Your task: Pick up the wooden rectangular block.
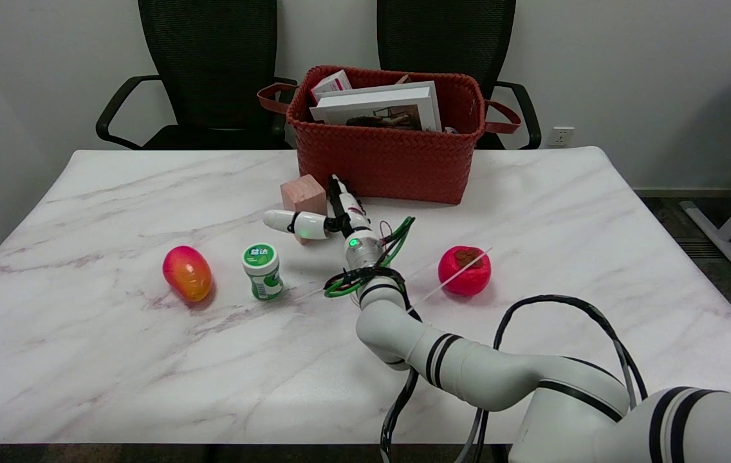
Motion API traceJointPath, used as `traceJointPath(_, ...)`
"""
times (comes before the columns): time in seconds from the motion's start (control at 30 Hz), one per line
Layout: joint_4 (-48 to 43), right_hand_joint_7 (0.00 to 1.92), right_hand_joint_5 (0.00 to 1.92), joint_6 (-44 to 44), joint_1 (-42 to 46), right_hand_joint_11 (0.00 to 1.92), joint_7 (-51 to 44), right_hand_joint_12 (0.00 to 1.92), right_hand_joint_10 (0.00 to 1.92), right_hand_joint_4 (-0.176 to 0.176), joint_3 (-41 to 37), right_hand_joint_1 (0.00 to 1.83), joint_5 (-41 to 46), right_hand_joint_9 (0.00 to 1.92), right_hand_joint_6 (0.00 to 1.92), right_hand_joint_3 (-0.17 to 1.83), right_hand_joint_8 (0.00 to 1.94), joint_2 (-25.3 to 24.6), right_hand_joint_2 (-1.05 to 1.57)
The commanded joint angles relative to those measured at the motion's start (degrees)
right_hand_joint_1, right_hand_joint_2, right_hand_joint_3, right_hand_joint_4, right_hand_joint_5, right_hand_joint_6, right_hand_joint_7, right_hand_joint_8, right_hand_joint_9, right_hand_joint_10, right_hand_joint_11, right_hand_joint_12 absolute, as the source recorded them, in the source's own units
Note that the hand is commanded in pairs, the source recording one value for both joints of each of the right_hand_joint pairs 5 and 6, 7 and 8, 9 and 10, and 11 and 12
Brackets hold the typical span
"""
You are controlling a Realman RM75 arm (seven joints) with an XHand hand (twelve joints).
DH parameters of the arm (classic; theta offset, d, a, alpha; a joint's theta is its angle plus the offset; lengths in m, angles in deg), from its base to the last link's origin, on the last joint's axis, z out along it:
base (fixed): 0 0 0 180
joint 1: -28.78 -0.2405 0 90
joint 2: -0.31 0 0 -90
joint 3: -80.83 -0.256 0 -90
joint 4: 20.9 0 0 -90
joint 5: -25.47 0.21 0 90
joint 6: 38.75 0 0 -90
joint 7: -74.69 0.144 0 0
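Note:
The wooden rectangular block (303, 191) stands upright on the marble table (114, 360), just in front of the red basket's left corner. My right hand (333, 222) reaches in from the lower right and brackets it. The thumb (291, 222) stretches straight across the block's lower front face and hides part of it. The other fingers (343, 200) lie straight along the block's right side, close to or touching it. Thumb and fingers are spread wide apart, not curled around the block. The block's bottom corner shows below the thumb, resting on the table.
A red woven basket (391, 161) holding books stands right behind the block. A green-capped small bottle (262, 271) and a red-yellow mango (186, 273) lie left of my arm. A red persimmon-like fruit (464, 271) lies to its right. Two black chairs stand behind the table.

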Motion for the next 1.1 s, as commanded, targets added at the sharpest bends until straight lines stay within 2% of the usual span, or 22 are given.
traceJointPath(0.03,3.8,0.11,0.0,0.53,-2.07,0.0,0.21,0.0,0.13,0.0,0.3,0.96,-0.07,0.13,0.0,-0.17,0.11,-1.23,0.46)
traceJointPath(0.23,3.84,0.13,0.0,0.53,-2.21,0.0,0.21,0.0,0.16,0.0,0.28,0.97,-0.07,0.16,0.0,-0.11,0.13,-1.37,0.43)
traceJointPath(0.43,3.38,0.22,0.0,0.53,-2.37,0.0,0.29,0.0,0.26,0.0,0.09,0.97,0.03,0.26,0.0,-0.03,0.22,-1.55,0.41)
traceJointPath(1.1,3.94,0.58,0.0,2.12,-2.53,0.03,2.77,0.03,0.46,0.0,-0.2,0.97,0.35,0.46,0.0,-0.07,0.58,-2.17,0.47)
